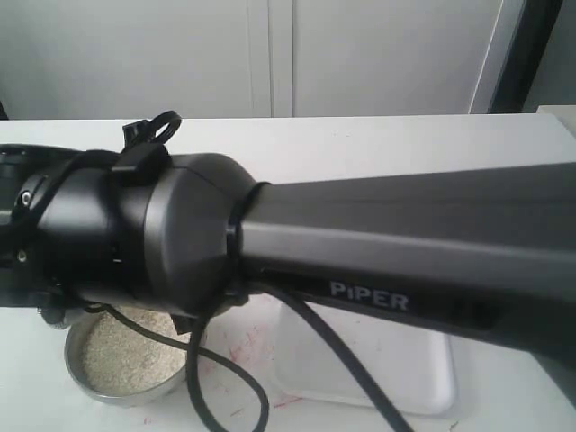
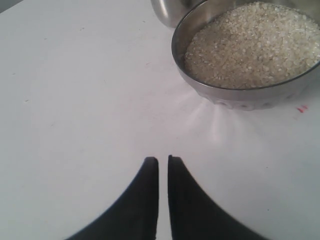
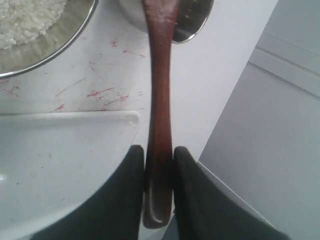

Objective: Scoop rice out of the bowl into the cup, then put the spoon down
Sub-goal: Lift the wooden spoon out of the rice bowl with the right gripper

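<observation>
Right claw [image 3: 159,150] pinching spoon [image 3: 160,90], tip unseen (cropped)

Inspection finds one legible marking. The broad dark grey plastic robot arm housing [image 1: 405,234] that crosses the exterior view carries the brand word "PiPER" [image 1: 369,295] in pale grey letters on its lower side face. The word has a small "i" among capitals and runs along the length of the link. The red scribbled marks [image 3: 107,95] on the white tabletop [image 2: 75,100] form no readable letter or number. A faint stamped pattern on the outer wall of the wide shallow brushed steel bowl [image 2: 260,97] is too blurred to read.
</observation>
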